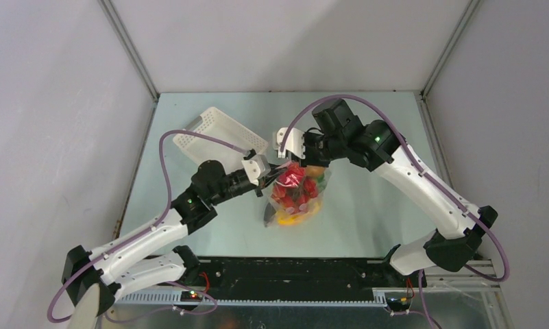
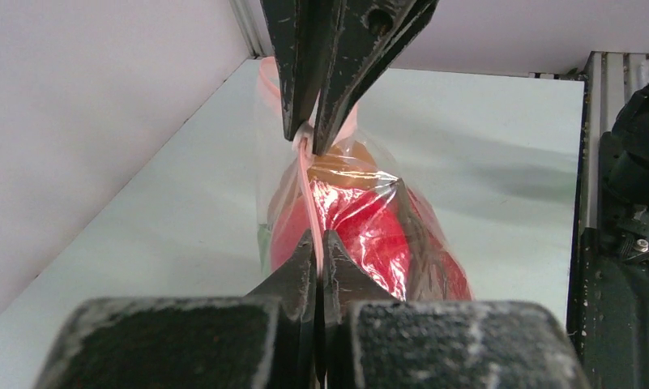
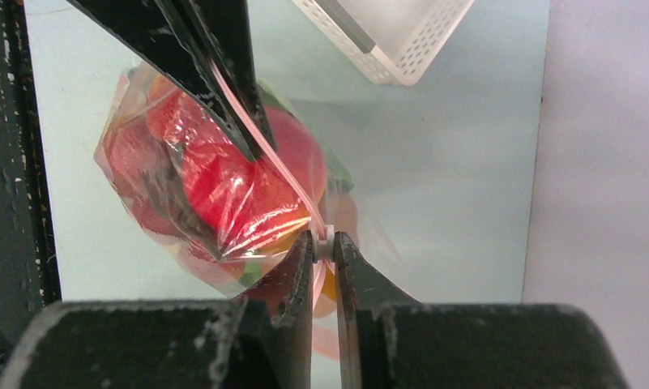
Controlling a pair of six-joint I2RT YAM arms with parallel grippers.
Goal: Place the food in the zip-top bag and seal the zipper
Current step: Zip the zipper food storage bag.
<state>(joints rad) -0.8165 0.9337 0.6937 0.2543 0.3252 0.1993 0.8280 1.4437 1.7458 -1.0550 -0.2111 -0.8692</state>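
- Pink zipper [image 2: 307,190] could be slipping free or tearing if the tools are pulling apart too hard; the strip is stretching taut between them.
- Clamping one end of the strip, the left tool [image 2: 321,243] is clenching tight; the right tool [image 3: 322,243] is pinching the other end at a small white tab [image 3: 326,233].
- Clear zip-top bag [image 1: 295,195] is hanging between them over the tabletop [image 1: 381,212], bulging with red, yellow and orange food [image 3: 224,186].
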